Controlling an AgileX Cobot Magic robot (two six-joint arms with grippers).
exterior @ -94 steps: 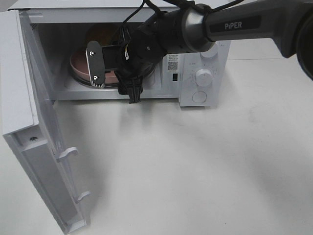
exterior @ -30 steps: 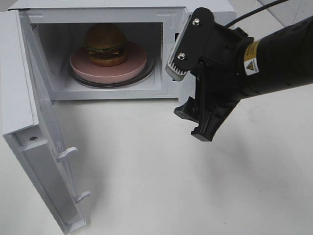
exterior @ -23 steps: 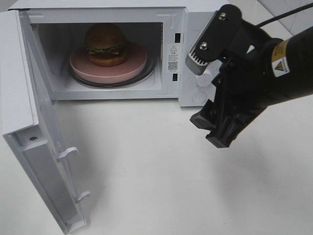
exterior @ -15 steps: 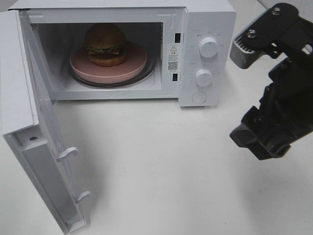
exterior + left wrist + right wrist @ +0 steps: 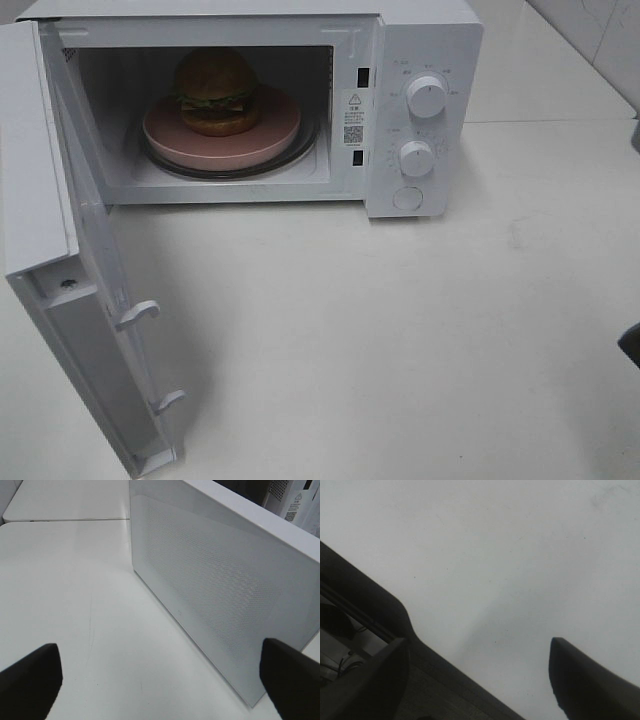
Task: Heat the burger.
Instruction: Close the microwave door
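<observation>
The burger (image 5: 215,90), with its brown bun and green frill, sits on a round pink plate (image 5: 275,130) inside the open white microwave (image 5: 420,40). Neither gripper's fingers show in the exterior high view; only a dark sliver of the right arm (image 5: 632,345) touches the right edge. In the left wrist view my left gripper (image 5: 160,685) is open and empty, with its fingertips (image 5: 30,680) far apart, facing the outer side of the microwave door (image 5: 210,580). My right gripper (image 5: 480,680) is open over bare white table, holding nothing.
The microwave door (image 5: 40,200) swings out to the front left, with its latch hooks (image 5: 138,313) sticking out. Two knobs (image 5: 427,96) (image 5: 416,158) and a round button (image 5: 407,198) are on the control panel. A dark table edge (image 5: 370,610) crosses the right wrist view.
My right arm has pulled out of the microwave and swung away to the right, out of the exterior high view. The burger and plate stay inside.
</observation>
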